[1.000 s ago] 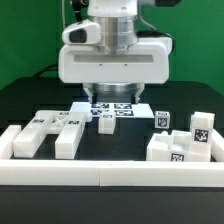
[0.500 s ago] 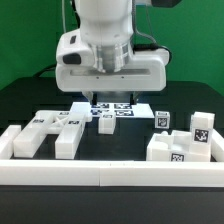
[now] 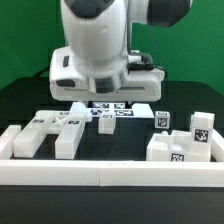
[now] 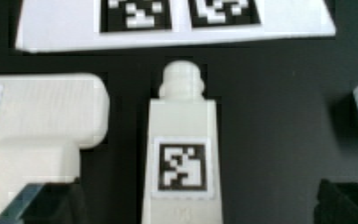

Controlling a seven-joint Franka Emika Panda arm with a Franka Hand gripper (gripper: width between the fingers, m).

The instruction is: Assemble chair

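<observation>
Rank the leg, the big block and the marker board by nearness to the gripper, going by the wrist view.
1. The leg, between the fingers of the open gripper.
2. The big block, beside the leg.
3. The marker board, beyond the leg's tip.

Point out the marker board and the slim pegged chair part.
marker board (image 4: 297, 18), wrist view, bare white margin beside its tags.
slim pegged chair part (image 4: 181, 125), wrist view, white body between peg and tag.

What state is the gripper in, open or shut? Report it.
Open. In the wrist view the gripper has its fingertips wide apart, one on each side of the long white chair part, not clamped on it.
</observation>
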